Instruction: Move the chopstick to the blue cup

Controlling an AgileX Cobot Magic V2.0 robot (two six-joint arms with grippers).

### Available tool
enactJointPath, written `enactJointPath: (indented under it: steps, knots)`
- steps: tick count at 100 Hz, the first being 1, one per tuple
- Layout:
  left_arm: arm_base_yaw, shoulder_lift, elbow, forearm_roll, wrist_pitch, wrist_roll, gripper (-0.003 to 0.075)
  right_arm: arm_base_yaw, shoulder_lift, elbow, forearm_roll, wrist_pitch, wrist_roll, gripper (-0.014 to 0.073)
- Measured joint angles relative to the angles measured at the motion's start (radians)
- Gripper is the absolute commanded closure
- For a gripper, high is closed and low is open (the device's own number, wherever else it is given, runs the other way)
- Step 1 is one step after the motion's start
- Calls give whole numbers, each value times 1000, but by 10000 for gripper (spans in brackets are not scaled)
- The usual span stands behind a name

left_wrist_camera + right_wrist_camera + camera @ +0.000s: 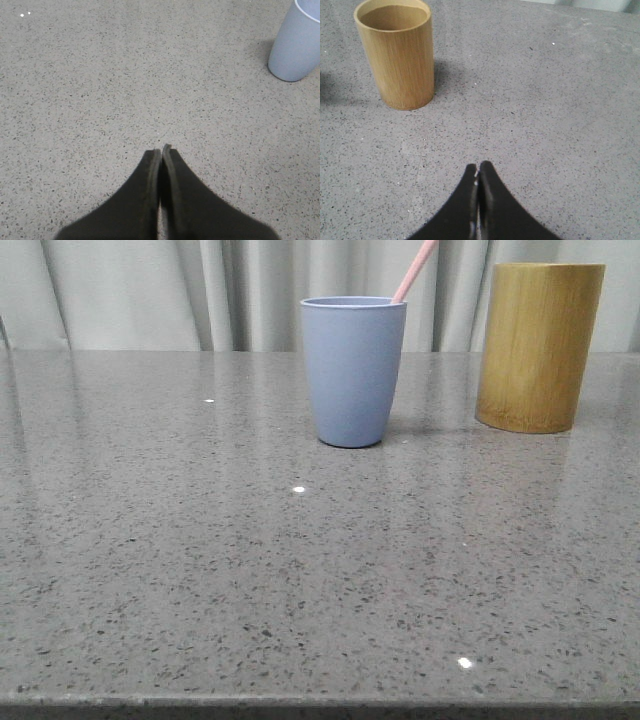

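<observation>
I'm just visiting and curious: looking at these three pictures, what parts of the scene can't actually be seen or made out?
- Thin pale pink chopstick, front view: its lower part is hidden inside the matte pale blue cup; its top is cut off by the picture's edge.
- Blue cup, left wrist view: cut off by the picture's edge.
- Tall yellow-brown bamboo cylinder, front view: its inside is hidden by its wall.

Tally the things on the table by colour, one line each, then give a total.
Blue: 1, the blue cup
Pink: 1, the chopstick standing in it
Yellow-brown: 1, the bamboo holder
Total: 3
</observation>
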Motion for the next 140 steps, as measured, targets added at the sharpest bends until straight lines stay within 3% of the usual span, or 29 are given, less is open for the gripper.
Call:
enactJointPath:
  steps: [36,53,87,103,140]
  knots:
    - [0,0,2,1,-2,0,739,0,0,0,0,0,0,662]
    - [0,-48,40,79,-25,0,739,0,0,0,0,0,0,662]
    - [2,-452,390,126,-345,0,739,0,0,0,0,0,0,662]
    - [5,-649,547,149,-404,0,739,0,0,0,0,0,0,662]
    - [88,-684,684,174,-512,0,739,0,0,0,0,3,0,662]
